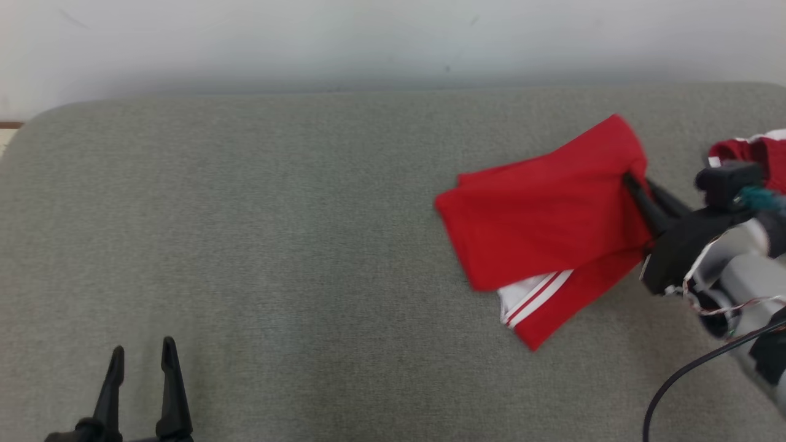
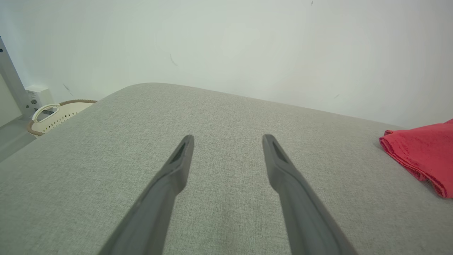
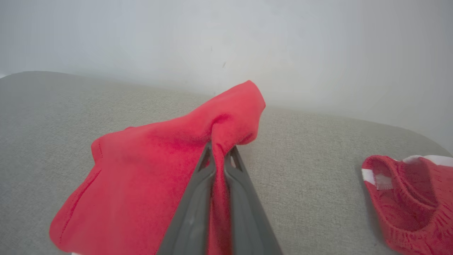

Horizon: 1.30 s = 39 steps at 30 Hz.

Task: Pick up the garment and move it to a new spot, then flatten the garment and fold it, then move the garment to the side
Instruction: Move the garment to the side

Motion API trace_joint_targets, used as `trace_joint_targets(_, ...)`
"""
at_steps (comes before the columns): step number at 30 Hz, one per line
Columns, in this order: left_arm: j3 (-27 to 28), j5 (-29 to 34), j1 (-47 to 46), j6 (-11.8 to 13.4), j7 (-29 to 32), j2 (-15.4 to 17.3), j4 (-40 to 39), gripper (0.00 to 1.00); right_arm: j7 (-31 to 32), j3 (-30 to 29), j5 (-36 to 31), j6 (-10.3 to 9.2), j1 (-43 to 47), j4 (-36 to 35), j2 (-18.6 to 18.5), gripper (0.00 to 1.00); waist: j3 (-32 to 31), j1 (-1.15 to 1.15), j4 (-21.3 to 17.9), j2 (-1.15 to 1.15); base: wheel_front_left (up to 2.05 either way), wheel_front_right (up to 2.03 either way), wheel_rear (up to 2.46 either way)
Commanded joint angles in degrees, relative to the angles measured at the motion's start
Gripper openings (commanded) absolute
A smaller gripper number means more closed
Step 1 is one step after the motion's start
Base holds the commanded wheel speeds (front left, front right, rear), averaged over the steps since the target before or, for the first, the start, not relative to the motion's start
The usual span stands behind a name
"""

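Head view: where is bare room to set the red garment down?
Bare: the grey pad between the left end effector and the red garment. Crowded: the right edge, with the right end effector and a second red garment.

Grey fabric-covered surface [image 1: 245, 245] bearing a folded red garment [image 1: 540, 227] and, near its right edge, a second red garment [image 1: 740, 152].

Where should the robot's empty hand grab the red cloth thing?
Likely its left edge, where the red garment lies flat on the grey fabric surface. The open left gripper should come from the robot's left, since the right gripper pinches the lifted right corner.
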Motion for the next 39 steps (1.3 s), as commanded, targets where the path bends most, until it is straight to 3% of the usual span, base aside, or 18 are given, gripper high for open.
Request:
trace_joint_targets(1, 0.7, 0.7, -0.9, -0.6, -0.2, 0.2, -0.7, 1.0, 0.1, 0.2, -0.2, 0.0, -1.9, 0.4, -1.5, 0.0, 2.2, -0.01, -2.2, -0.01, 0.0, 0.0, 0.0)
trace_joint_targets(15, 3.5, 3.1, -3.1, -1.8, -0.2, 1.4, -4.8, 1.0, 1.8, 1.9, -0.9, 0.0, -12.0, 4.8, -7.6, 0.0, 8.2, -0.01, -6.2, -0.01, 0.0, 0.0, 0.0)
trace_joint_targets(39, 4.8, 4.6, -3.8, -1.5, 1.0, 4.9, -12.2, 1.0, 5.6, 7.5, -0.6, -0.02, -24.1, 9.7, -19.2, 0.0, 14.9, -0.01, -8.6, -0.01, 0.0, 0.0, 0.0)
